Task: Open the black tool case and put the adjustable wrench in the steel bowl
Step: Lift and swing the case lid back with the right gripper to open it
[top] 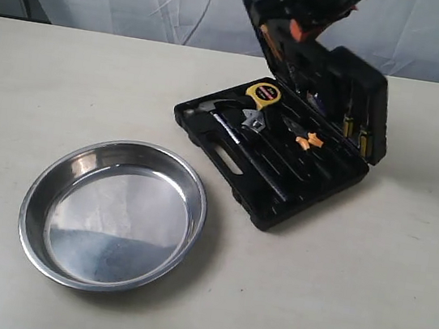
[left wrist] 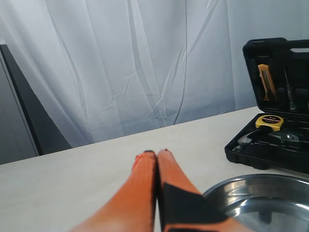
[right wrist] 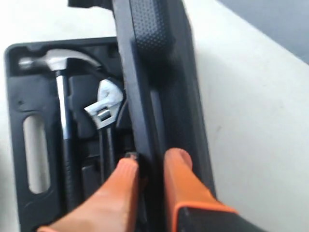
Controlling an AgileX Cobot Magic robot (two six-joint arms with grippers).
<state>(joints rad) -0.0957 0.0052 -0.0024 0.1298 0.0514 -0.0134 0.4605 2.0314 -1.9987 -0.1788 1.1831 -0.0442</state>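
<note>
The black tool case (top: 266, 212) lies open on the table, its lid (top: 356, 94) standing nearly upright. My right gripper (top: 298, 24) is shut on the lid's edge; in the right wrist view its orange fingers (right wrist: 126, 183) clamp either side of the lid (right wrist: 154, 72). The adjustable wrench (top: 254, 122) rests in the case's tray, silver head up, between hammer and pliers, also seen close as the wrench (right wrist: 105, 113). The steel bowl (top: 113, 213) sits empty, left of the case. My left gripper (left wrist: 157, 153) hovers shut and empty well above the table, away from the bowl.
Inside the case lie a hammer (top: 215, 107), a yellow tape measure (top: 264, 94) and yellow-and-black-handled pliers (top: 305, 136); screwdrivers sit in the lid. A white curtain hangs behind the table.
</note>
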